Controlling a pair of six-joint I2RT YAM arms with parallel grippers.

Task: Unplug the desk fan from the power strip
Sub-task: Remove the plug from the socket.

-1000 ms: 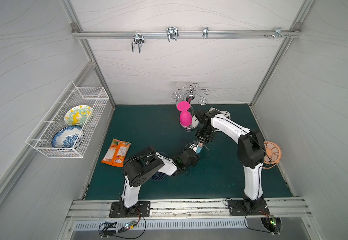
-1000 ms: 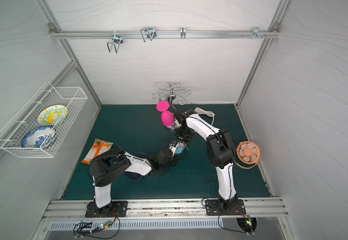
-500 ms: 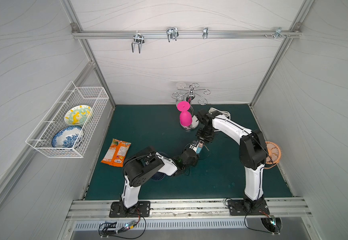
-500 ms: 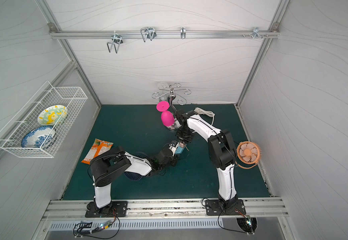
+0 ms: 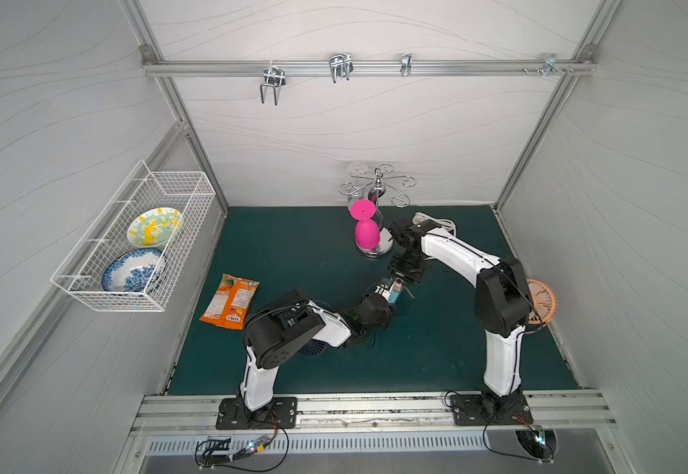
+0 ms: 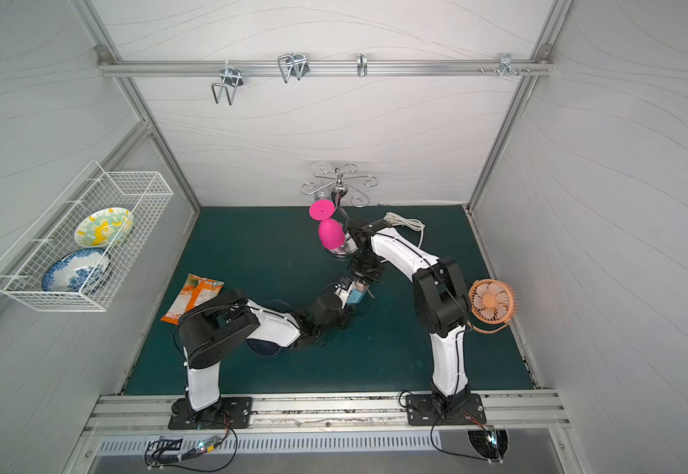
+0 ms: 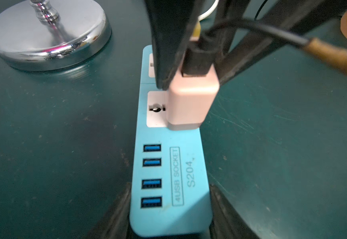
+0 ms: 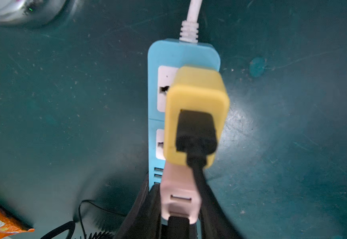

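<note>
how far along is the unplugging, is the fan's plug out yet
Done: the left gripper clamps the power strip at its port end, and the right gripper is closed on the pink adapter. In hand: the pull; the adapter looks fully seated on the strip. Left: lifting it clear and letting go.

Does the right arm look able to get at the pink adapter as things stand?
Probably yes: the right gripper is shut around the pink adapter with nothing between, and the left gripper clamps the strip, steadying it.
</note>
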